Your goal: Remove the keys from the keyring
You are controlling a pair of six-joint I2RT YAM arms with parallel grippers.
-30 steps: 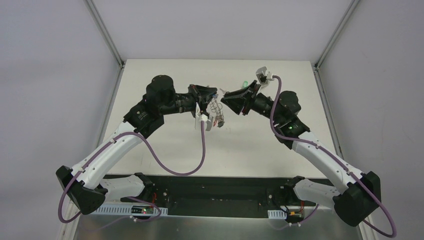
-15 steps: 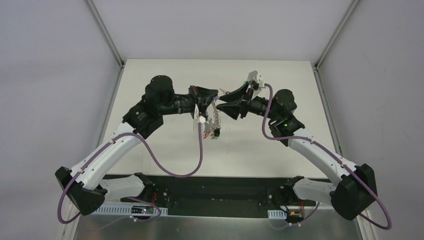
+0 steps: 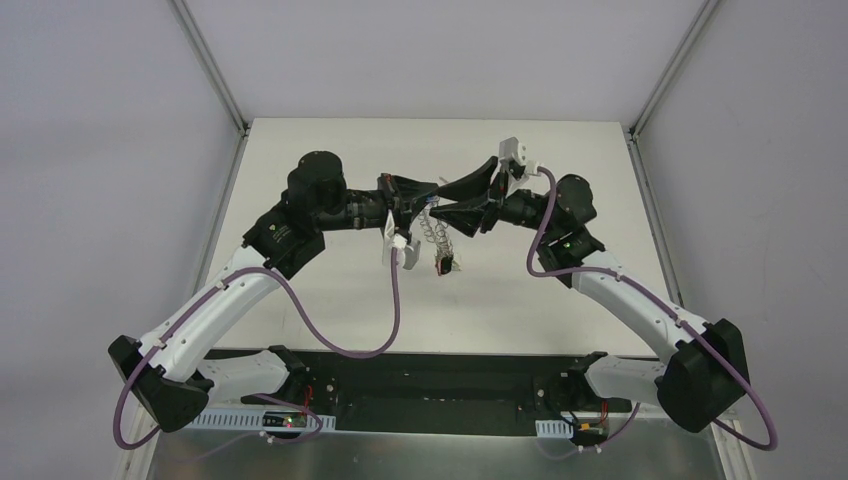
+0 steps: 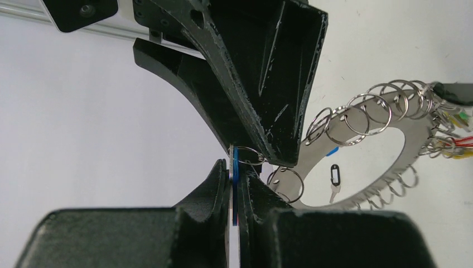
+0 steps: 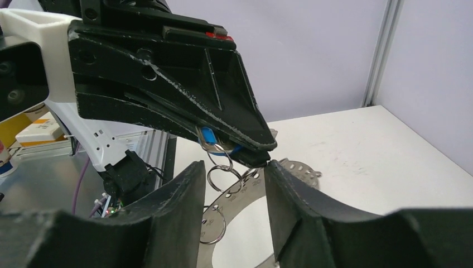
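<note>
Our right gripper [image 5: 234, 184] has spread its jaws to roughly half-wide, holding nothing, and has closed in beside the left gripper [image 4: 237, 167]. The left stays clamped on a key's blue oblong plastic tag [image 5: 208, 135], just above the large flat grey metal keyring [image 5: 295, 168], which dangles from it by small wire split rings [image 5: 220, 162]. We judge the right is lining up to work that key free.

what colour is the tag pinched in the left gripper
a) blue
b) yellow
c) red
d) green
a: the left gripper is shut on a blue tag, which shows edge-on between its fingers in the left wrist view and sticks out of them in the right wrist view.
</note>
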